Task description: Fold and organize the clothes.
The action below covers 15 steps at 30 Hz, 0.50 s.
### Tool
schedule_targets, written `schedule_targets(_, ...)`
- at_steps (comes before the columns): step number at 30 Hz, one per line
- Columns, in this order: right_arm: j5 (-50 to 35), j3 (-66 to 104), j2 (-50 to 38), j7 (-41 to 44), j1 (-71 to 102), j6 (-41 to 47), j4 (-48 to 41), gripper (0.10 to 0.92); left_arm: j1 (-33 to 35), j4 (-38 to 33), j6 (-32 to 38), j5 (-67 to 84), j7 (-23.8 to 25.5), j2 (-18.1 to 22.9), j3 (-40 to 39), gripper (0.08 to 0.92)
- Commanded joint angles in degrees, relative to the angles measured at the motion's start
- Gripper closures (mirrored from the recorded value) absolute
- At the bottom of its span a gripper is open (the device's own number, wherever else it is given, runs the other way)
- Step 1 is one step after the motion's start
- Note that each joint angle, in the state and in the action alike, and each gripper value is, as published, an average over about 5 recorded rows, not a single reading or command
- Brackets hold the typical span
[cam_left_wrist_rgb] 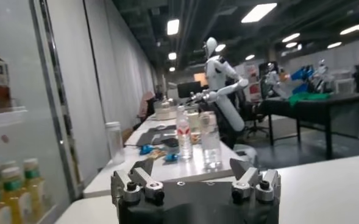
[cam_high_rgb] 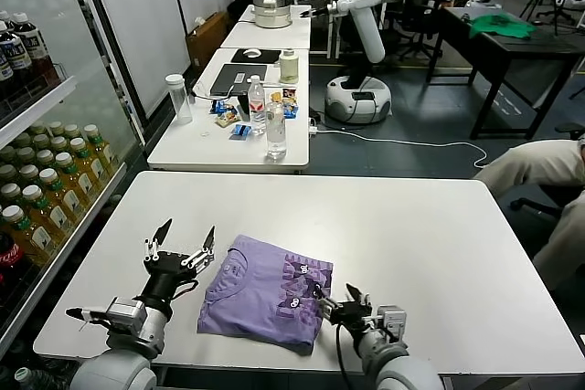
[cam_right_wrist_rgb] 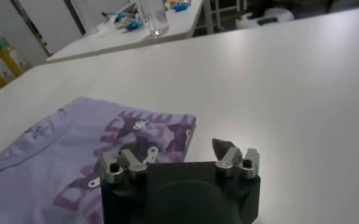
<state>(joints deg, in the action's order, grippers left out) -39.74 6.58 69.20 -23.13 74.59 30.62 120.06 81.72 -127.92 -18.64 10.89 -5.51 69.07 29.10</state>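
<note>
Task progress: the T-shirt (cam_high_rgb: 268,291) already lies as a compact, roughly rectangular folded packet, so the folding looks essentially done.
What is left: judging from the frames, at most a small tidy of the packet's edges or a shift to a neater spot; no other garment shows on this desk.
T-shirt position: flat on the near part of the white desk (cam_high_rgb: 411,226), close to the robot's edge, between the two arms; its neckline faces the left side and the printed purple panel with small white marks faces the right.
Left claw: the left claw (cam_high_rgb: 183,242) is raised just beside the shirt's left edge, fingers spread wide and pointing level across the desk, holding nothing.
Right claw: the right claw (cam_high_rgb: 349,306) sits low at the shirt's near right corner, fingers parted, with no fabric pinched between them as far as the right wrist view shows.
Surface: plain, smooth white desk carrying only the shirt.
Room, left: a glass-fronted cooler (cam_high_rgb: 37,162) stocked with bottled drinks.
Room, ahead: a second white table (cam_high_rgb: 183,152) with water bottles (cam_high_rgb: 275,130), snack packets and a laptop.
Room, farther back: another white robot (cam_high_rgb: 361,34) stands on a round base, and a dark table with a bright green cloth (cam_high_rgb: 498,26) is off to the right.
</note>
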Motion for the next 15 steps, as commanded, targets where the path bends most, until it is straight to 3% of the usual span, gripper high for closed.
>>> schedule_targets(1,-6.53,-5.35,2.22,-6.88,-2.08,-1.63,-3.66,0.318,1.23,2.07,2.74,-4.58,0.54,0.42,1.94,0.177)
schedule_targets(15,-6.39,-1.05,0.84,-5.41,-5.25,-1.06,-3.24,0.715,0.05,4.43,3.48,-4.44,1.15,0.27,1.09,0.177)
